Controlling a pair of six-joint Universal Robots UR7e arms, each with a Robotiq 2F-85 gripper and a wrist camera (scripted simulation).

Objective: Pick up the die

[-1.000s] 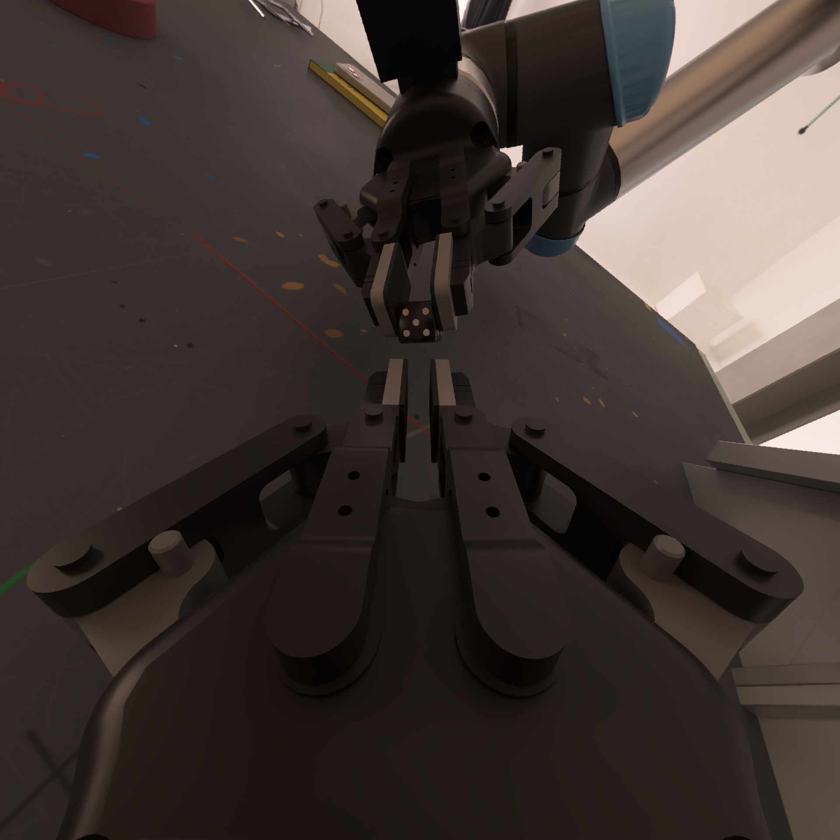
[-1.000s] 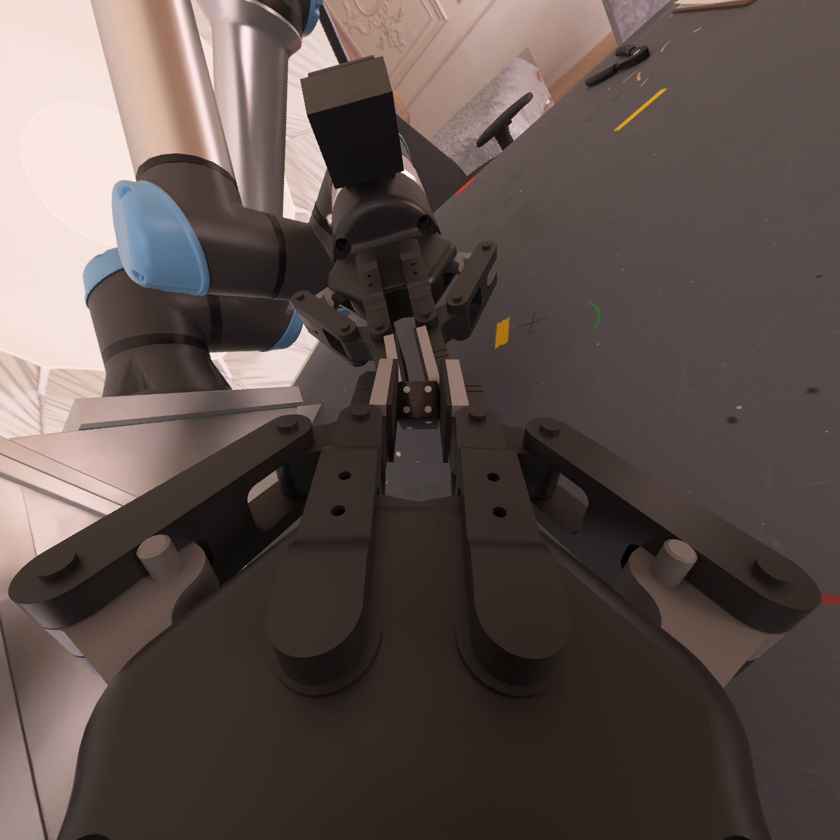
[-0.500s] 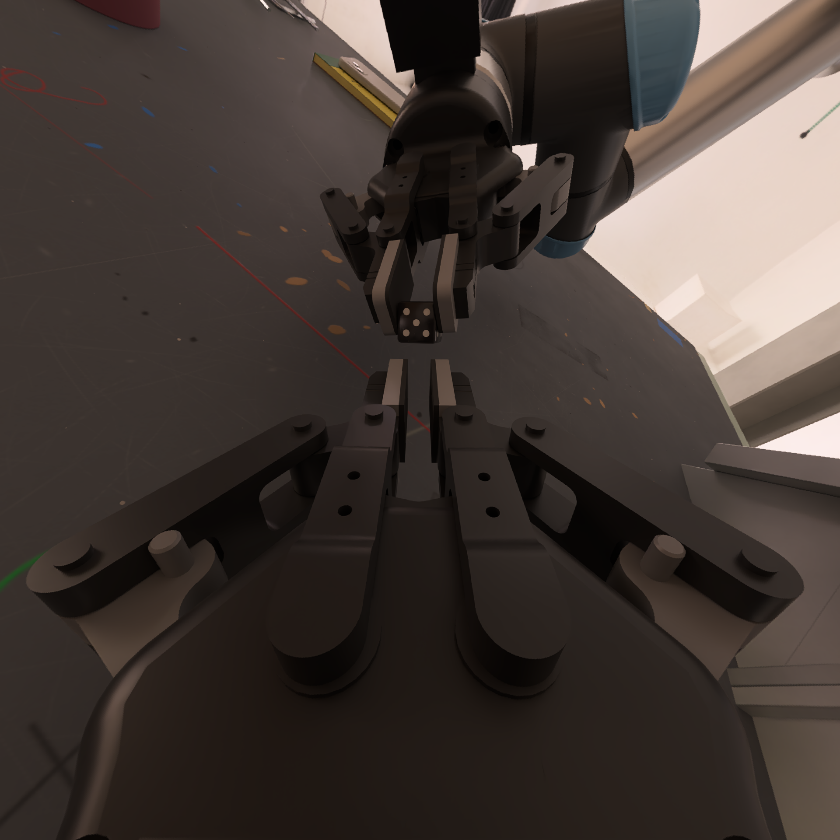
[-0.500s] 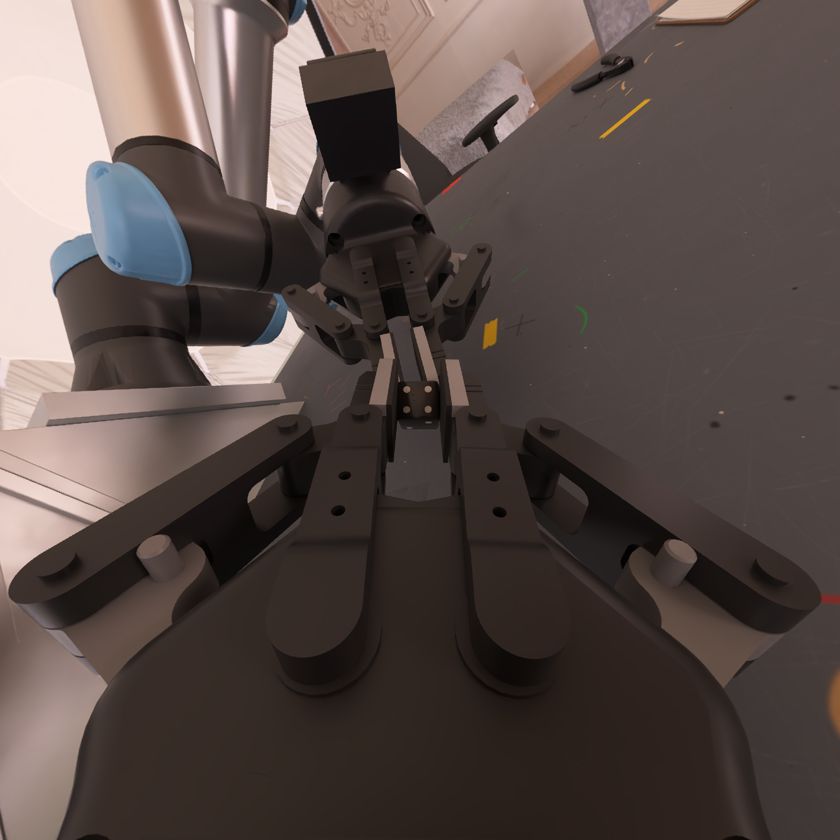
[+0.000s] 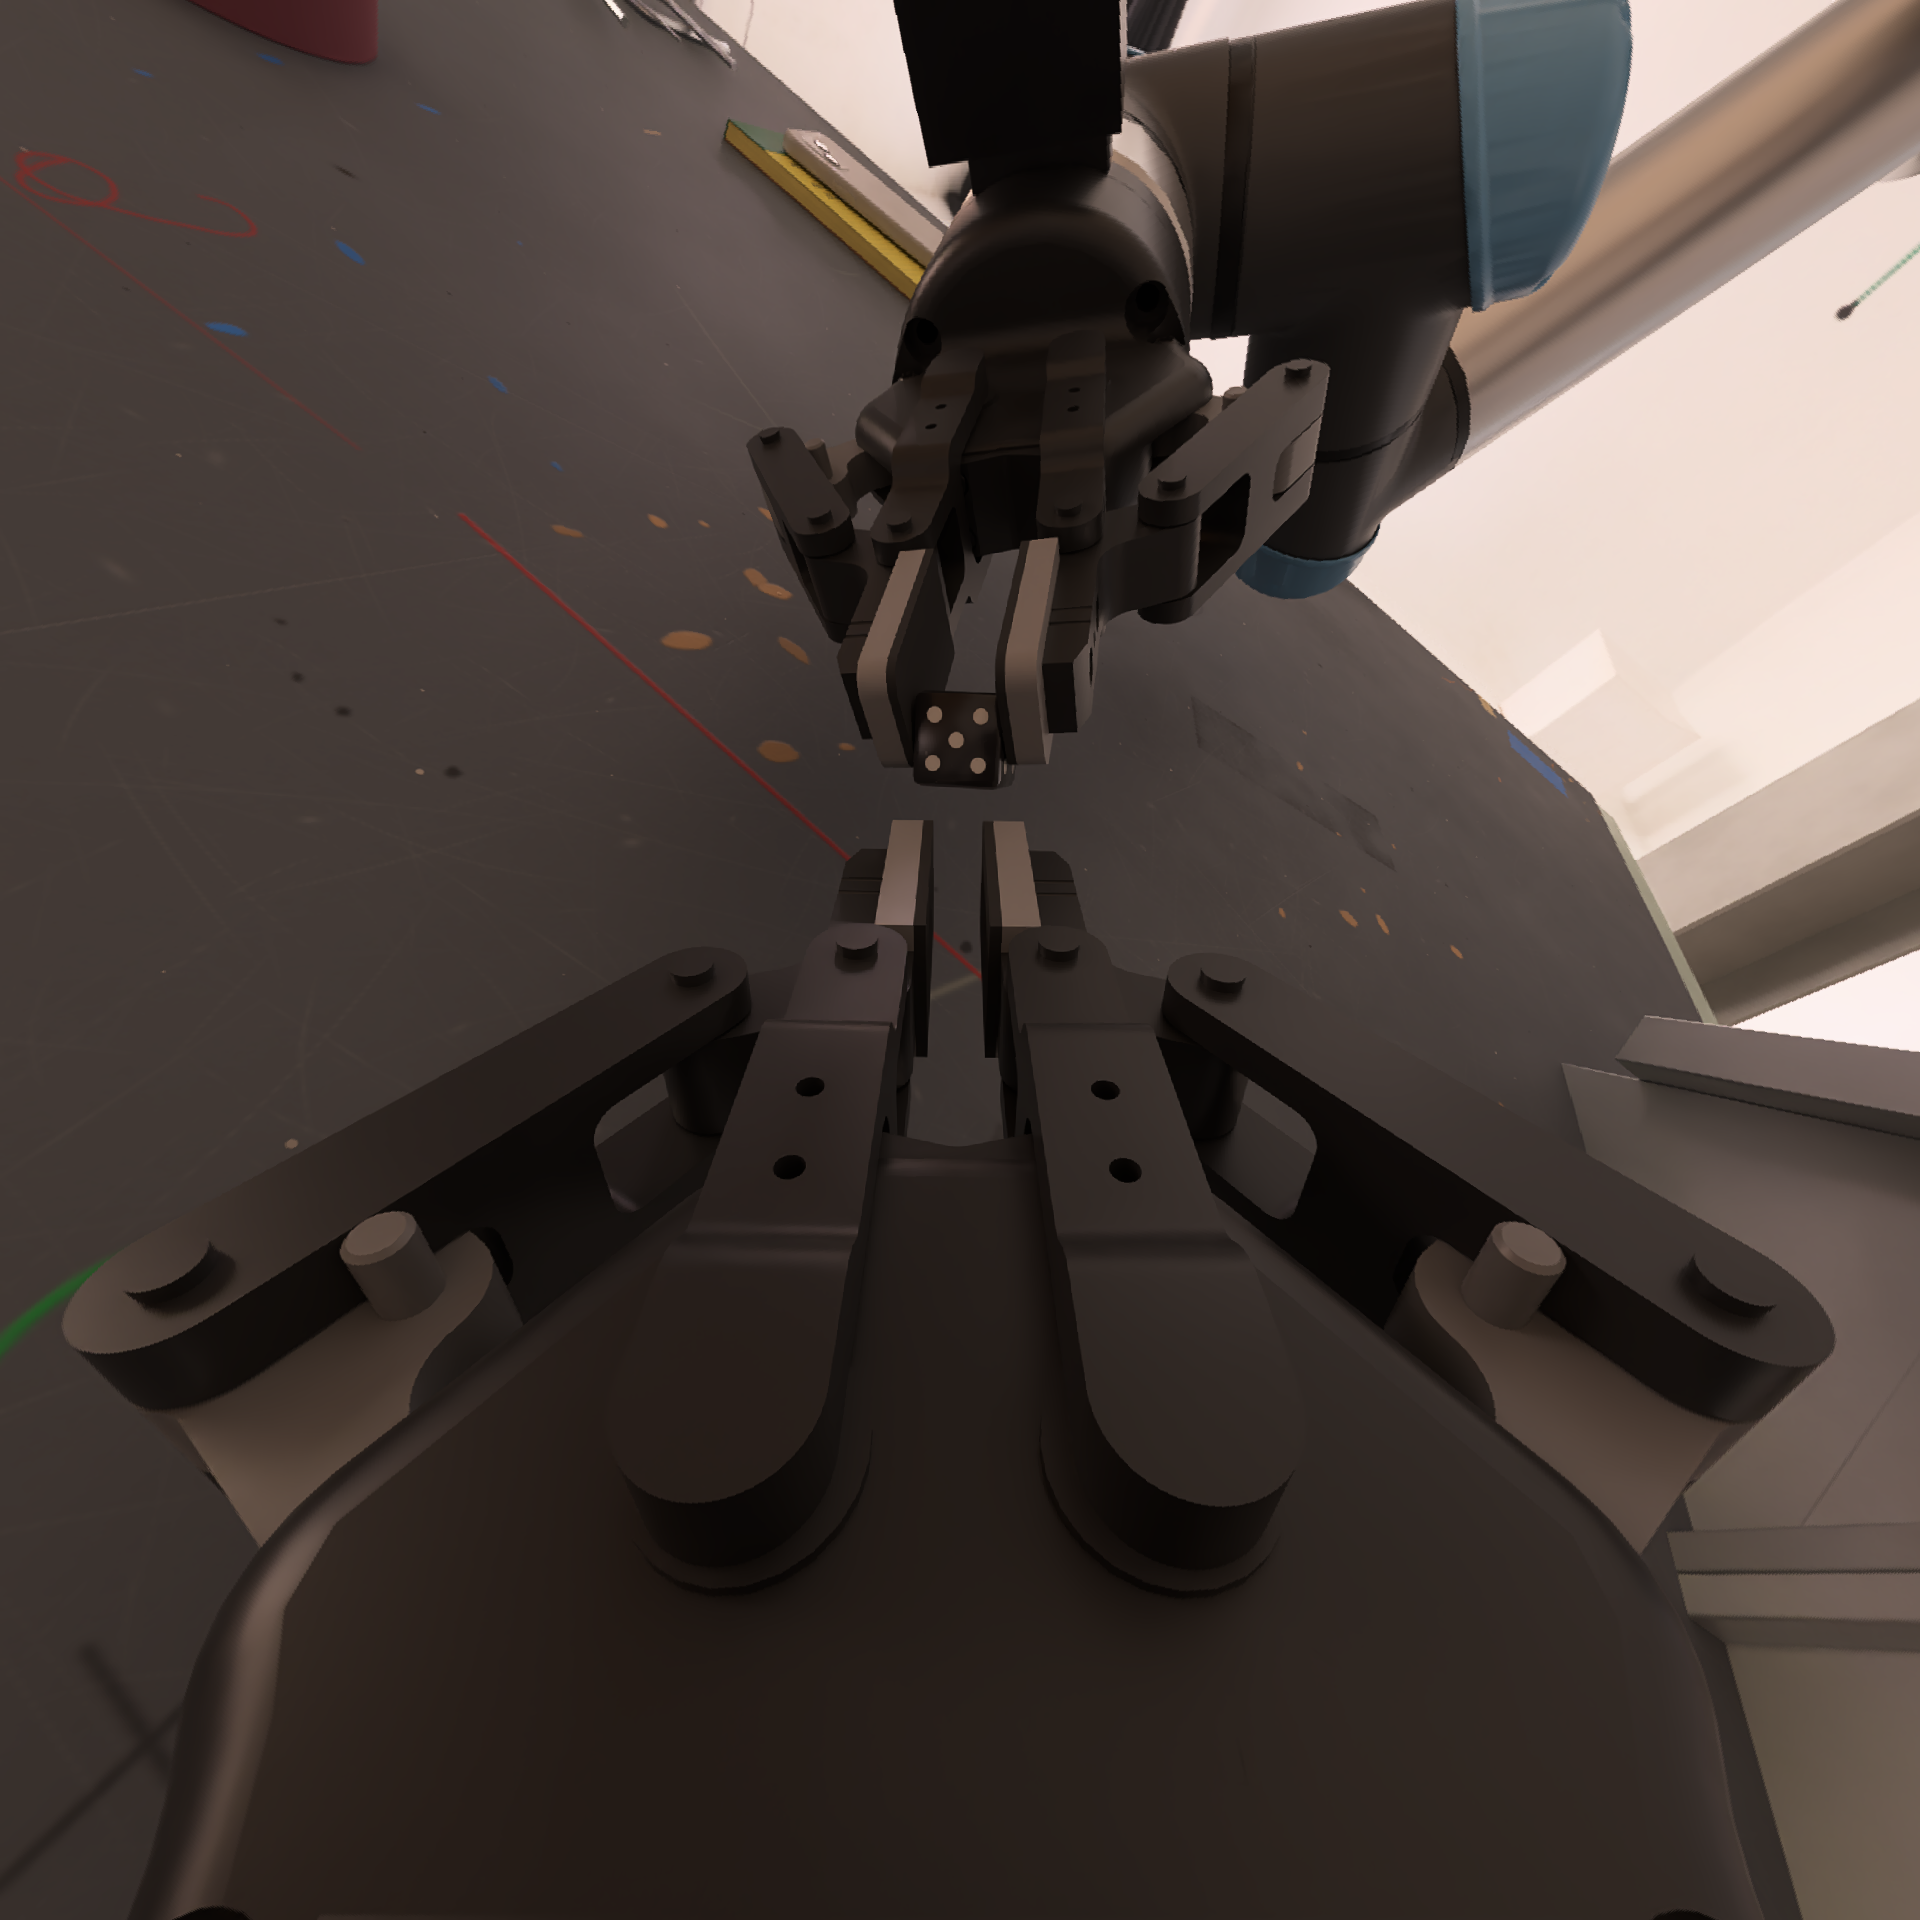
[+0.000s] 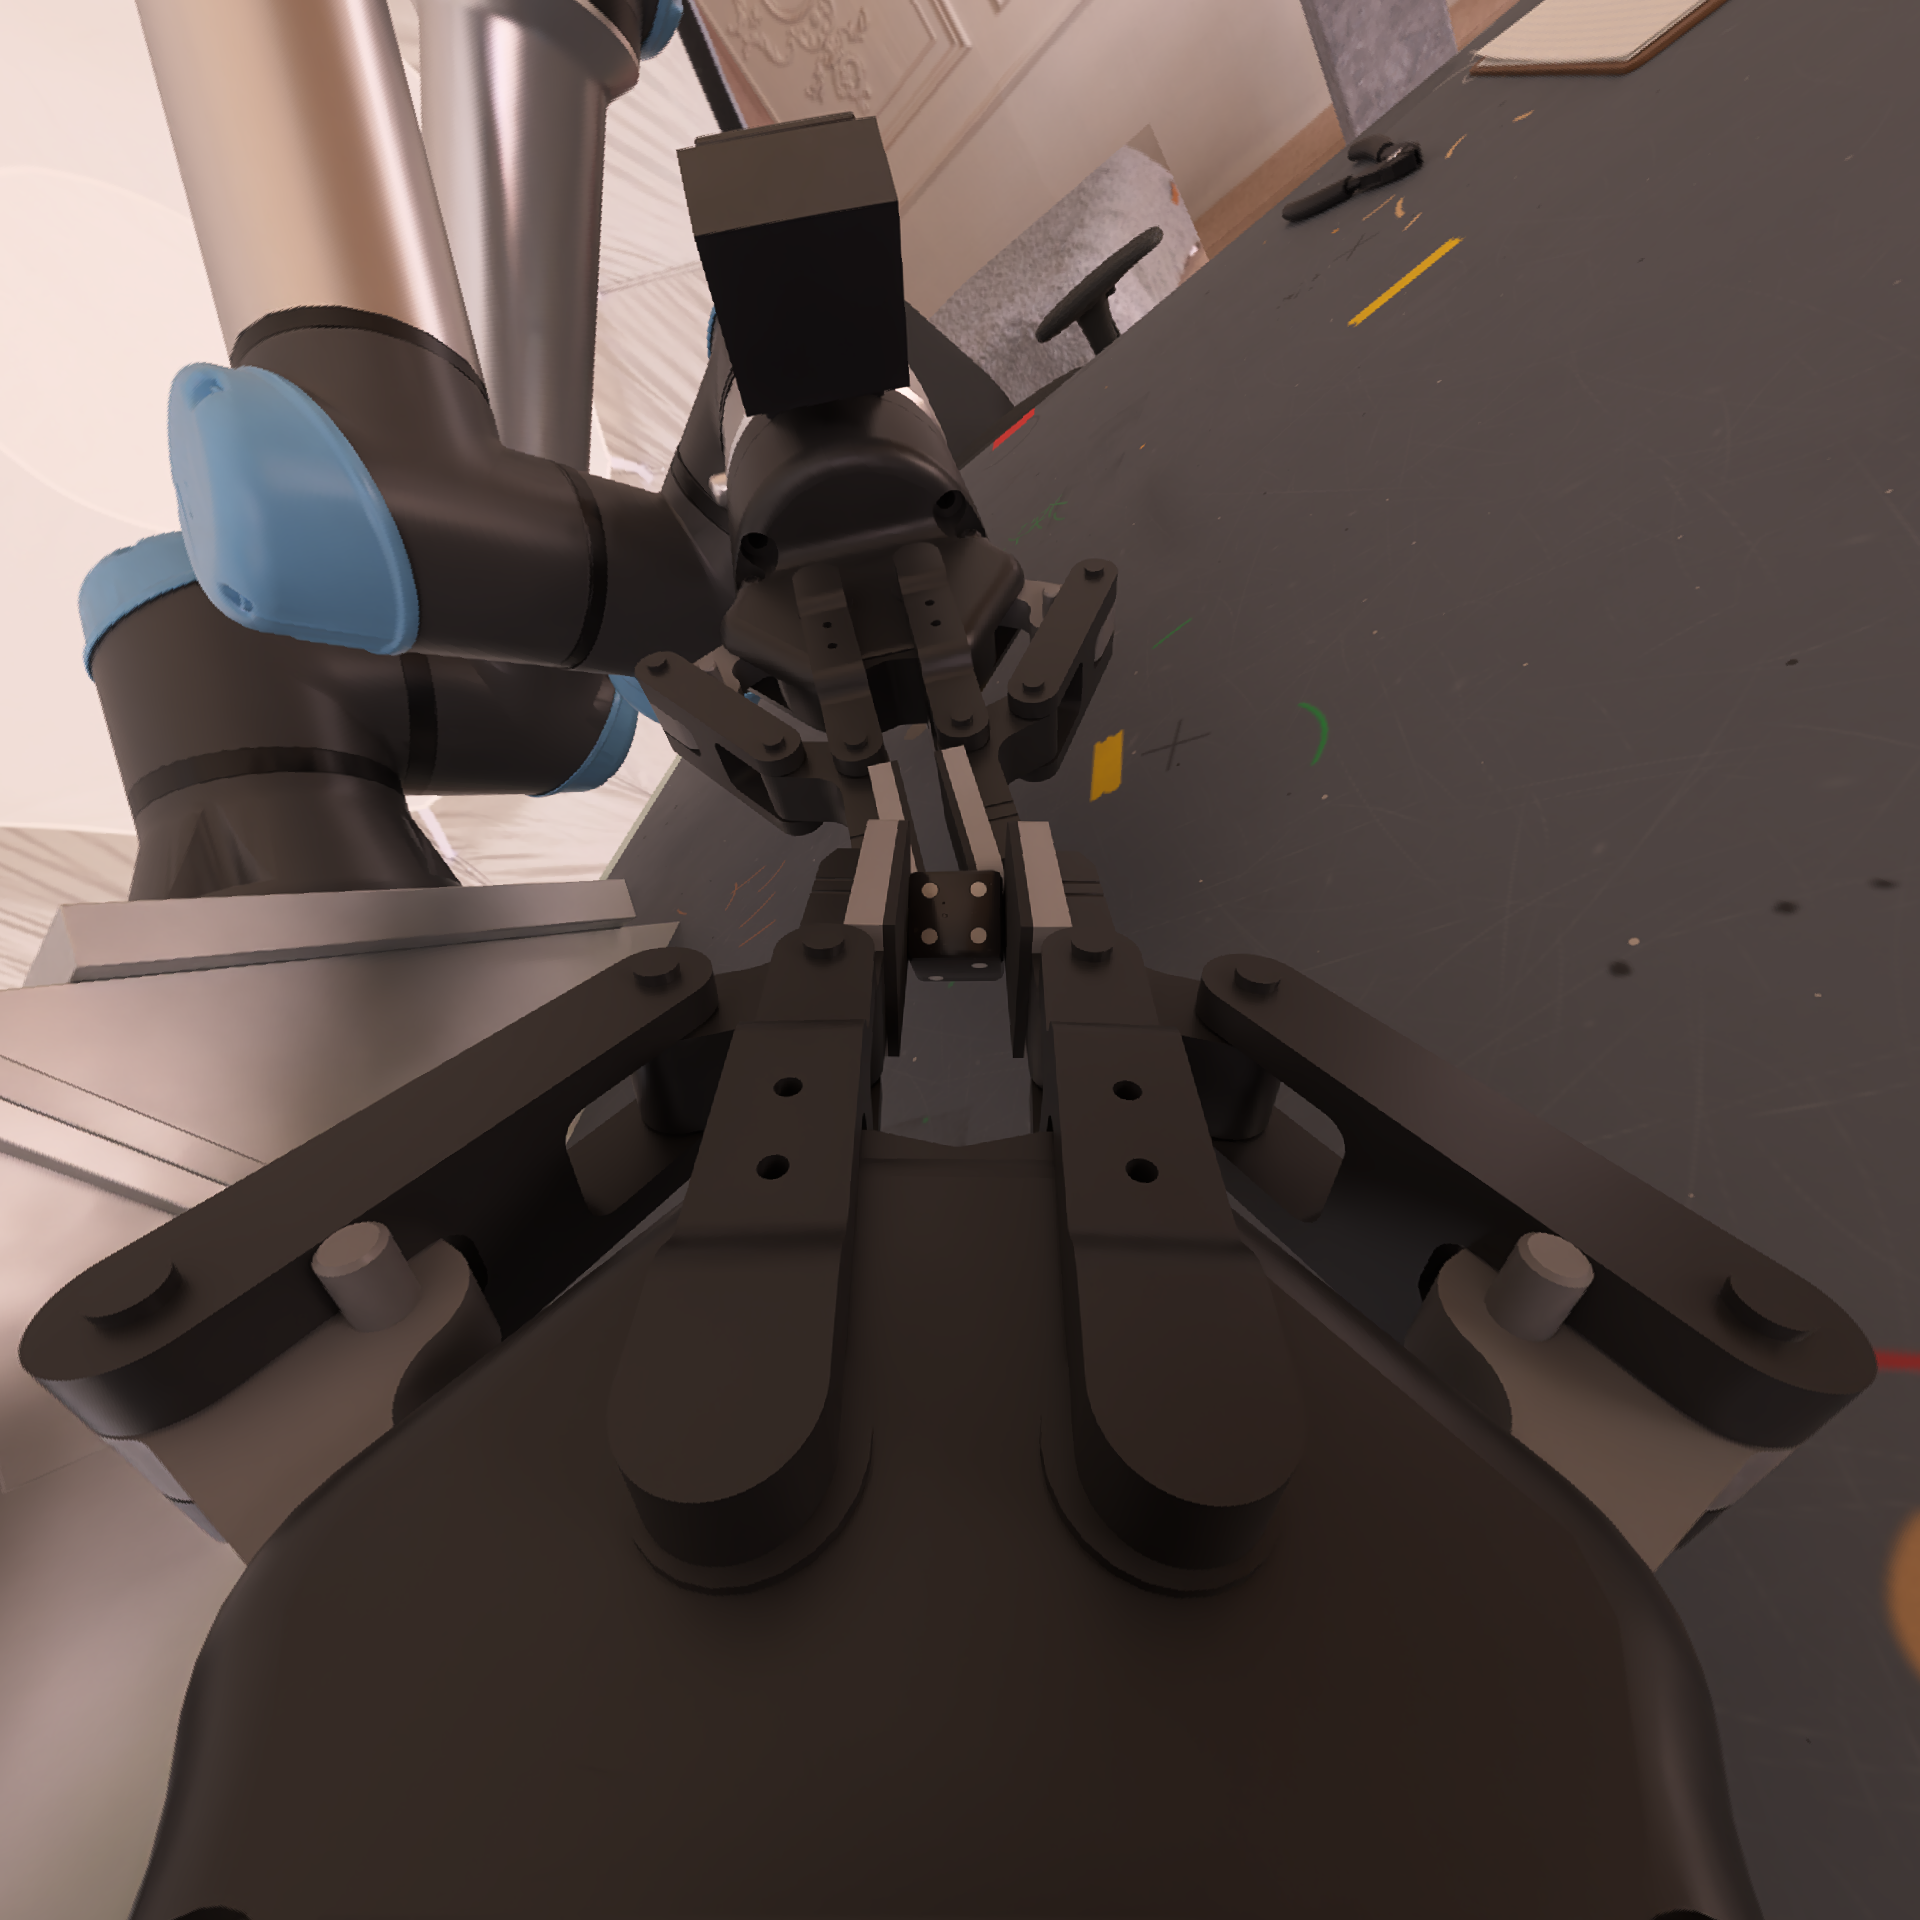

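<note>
Over the last second the right gripper (image 5: 961, 717) has drawn slightly closer to the left gripper (image 5: 956, 868), and the die (image 5: 958, 740) looks secured and lifted clear of the dark table (image 5: 312, 623). The right pads pinch it at their tips. The left fingers stand nearly together, empty, perhaps not fully closed. A cube has no long axis; its five-pip face points toward the left camera.
</note>
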